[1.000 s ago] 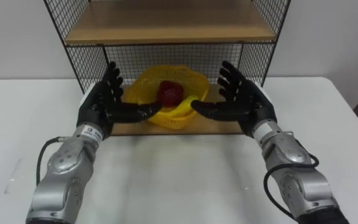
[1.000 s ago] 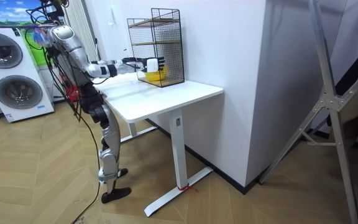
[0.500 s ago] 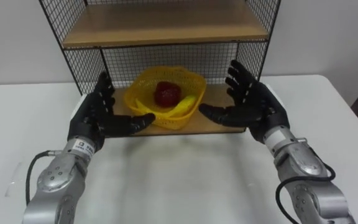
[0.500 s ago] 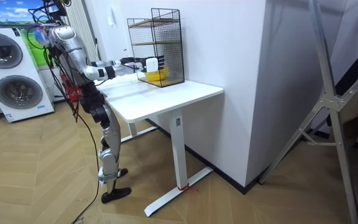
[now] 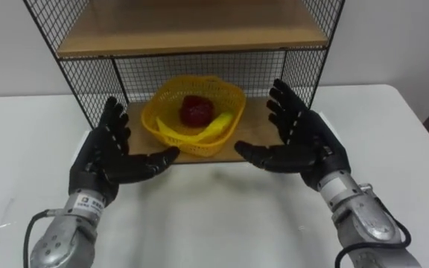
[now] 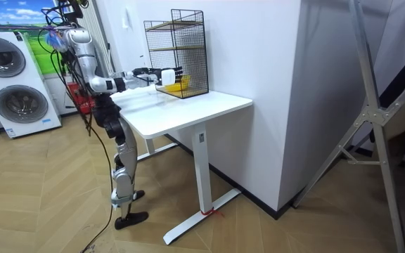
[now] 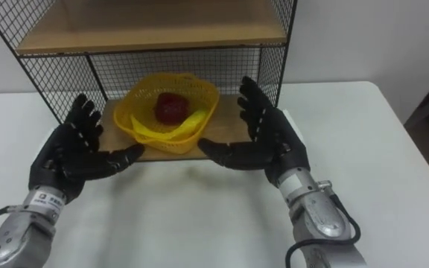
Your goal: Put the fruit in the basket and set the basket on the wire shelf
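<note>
The room view gives me the wider setting. The robot stands on the wooden floor at the end of the white rectangular table (image 6: 188,112), on the room view's left, with both arms stretched toward the black wire shelf with wooden boards (image 6: 178,53) by the wall. Two white front-loading washing machines (image 6: 13,84) stand behind the robot. A grey metal frame (image 6: 375,112) rises at the room view's right.

The eye views give me the close detail. The yellow woven plastic basket (image 5: 192,143) sits on the shelf's lower wooden board, near its front edge, under the upper board. My left hand (image 5: 103,160) and right hand (image 5: 304,141) hover over the table just in front of the shelf, one on each side of the basket. Their palms face each other, the fingers are straight and spread, and they hold nothing and are clear of the basket. The shelf's wire side panels stand just behind the fingertips. Inside the basket lie a round red fruit (image 5: 196,109) and a yellow banana (image 5: 218,125), touching.
</note>
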Robot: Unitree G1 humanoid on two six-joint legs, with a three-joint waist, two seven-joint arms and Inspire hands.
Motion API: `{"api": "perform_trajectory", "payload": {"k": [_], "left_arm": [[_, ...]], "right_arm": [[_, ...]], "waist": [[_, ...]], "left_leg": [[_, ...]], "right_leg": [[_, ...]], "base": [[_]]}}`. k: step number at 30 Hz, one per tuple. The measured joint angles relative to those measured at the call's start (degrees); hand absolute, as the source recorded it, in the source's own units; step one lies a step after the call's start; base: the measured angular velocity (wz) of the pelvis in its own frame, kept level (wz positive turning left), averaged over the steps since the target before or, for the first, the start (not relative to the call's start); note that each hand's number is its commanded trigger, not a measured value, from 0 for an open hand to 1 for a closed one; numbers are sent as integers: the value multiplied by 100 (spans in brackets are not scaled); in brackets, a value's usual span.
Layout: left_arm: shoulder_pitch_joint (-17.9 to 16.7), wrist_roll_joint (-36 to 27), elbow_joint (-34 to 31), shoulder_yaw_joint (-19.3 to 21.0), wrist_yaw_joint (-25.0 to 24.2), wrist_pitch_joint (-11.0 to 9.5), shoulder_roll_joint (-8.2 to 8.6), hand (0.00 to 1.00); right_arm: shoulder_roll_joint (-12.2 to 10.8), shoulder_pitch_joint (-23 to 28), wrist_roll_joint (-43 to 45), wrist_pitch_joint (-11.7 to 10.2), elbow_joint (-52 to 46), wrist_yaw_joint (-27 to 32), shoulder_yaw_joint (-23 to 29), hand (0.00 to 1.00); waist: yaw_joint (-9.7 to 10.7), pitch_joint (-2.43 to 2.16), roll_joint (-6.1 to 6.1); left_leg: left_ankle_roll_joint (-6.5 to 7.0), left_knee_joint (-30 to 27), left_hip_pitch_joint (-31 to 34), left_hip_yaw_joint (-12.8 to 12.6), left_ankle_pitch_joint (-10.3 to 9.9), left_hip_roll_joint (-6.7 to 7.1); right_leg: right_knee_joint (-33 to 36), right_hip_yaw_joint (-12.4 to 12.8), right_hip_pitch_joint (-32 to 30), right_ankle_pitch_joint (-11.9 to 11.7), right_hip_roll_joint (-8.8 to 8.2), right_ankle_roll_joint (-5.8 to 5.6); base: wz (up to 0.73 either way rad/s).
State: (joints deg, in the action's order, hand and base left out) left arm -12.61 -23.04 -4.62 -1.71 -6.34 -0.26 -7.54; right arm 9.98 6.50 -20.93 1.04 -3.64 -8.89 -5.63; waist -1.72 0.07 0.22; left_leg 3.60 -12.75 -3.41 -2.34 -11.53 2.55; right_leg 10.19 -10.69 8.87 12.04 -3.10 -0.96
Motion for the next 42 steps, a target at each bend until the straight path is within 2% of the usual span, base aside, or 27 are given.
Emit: {"api": "perform_trajectory", "payload": {"k": [4,6,10,14,17,20,23,25,32,36,40,42], "left_arm": [[-325,5,-82,-448,-48,-252,-14,0],[-393,-2,-82,-561,-54,-293,-30,0],[-487,-191,-82,-716,-43,-485,-70,0],[-513,-387,-82,-779,-63,-519,-73,0],[-535,-436,-92,-758,-72,-585,-91,0],[-635,-432,-108,-688,-86,-716,-101,0],[-815,-432,-257,-542,-86,-740,-100,0],[-1019,-436,-414,-421,-56,-846,-100,0],[-1436,-320,-556,-154,221,-1041,-89,0],[-1643,-265,-764,157,732,-1196,27,0],[-1655,-342,-824,525,1344,-1555,68,0],[-1670,-404,-834,744,1633,-1687,164,0]], "right_arm": [[-81,260,153,-235,-4,-78,-115,0],[-93,347,155,-320,-4,-148,-163,0],[-72,504,392,-472,-5,-183,-245,0],[-72,543,718,-526,-9,-254,-246,0],[-41,759,825,-557,-252,-294,-214,0],[9,1019,1029,-724,-394,-355,-149,0],[18,1205,1057,-735,-433,-381,6,0],[21,1337,1207,-735,-480,-342,226,0],[-115,1615,1696,-985,-563,156,546,0],[-136,1924,1752,-1179,-871,785,753,0],[-143,2027,1743,-1371,-1023,1441,1032,0],[-153,2045,1754,-1496,-1059,1734,1193,0]], "waist": [[27,-6,-121],[27,0,-140],[14,-10,-165],[14,-25,-187],[4,-39,-198],[-2,-40,-201],[11,-38,-209],[23,-36,-214],[53,-32,-201],[31,-34,-143],[-2,-42,-99],[-7,-36,-94]], "left_leg": [[-7,-23,86,-8,6,-1],[-7,-50,101,-16,6,-1],[-2,-22,121,-42,9,0],[-1,-11,111,-41,11,-4],[-1,-20,122,-43,10,-4],[1,-35,129,-58,9,-4],[2,13,127,-62,8,-3],[2,19,128,-62,7,-3],[1,34,100,-62,7,-4],[1,-2,162,-57,7,-2],[2,5,151,-56,8,-1],[1,26,115,-58,9,-1]], "right_leg": [[47,-24,-58,-3,1,3],[48,-20,-71,-11,1,1],[56,4,-92,-12,-1,1],[59,52,-103,-13,7,1],[59,80,-165,-20,11,0],[63,115,-200,-21,12,-1],[58,125,-211,-22,13,-3],[58,126,-212,-22,16,-3],[45,118,-144,-24,21,-5],[47,124,-166,-40,24,-8],[55,130,-169,-40,23,-8],[56,131,-175,-39,23,-9]], "base": [[1],[0],[-2],[-4],[-1],[-5],[0],[0],[0],[0],[0],[0]]}}
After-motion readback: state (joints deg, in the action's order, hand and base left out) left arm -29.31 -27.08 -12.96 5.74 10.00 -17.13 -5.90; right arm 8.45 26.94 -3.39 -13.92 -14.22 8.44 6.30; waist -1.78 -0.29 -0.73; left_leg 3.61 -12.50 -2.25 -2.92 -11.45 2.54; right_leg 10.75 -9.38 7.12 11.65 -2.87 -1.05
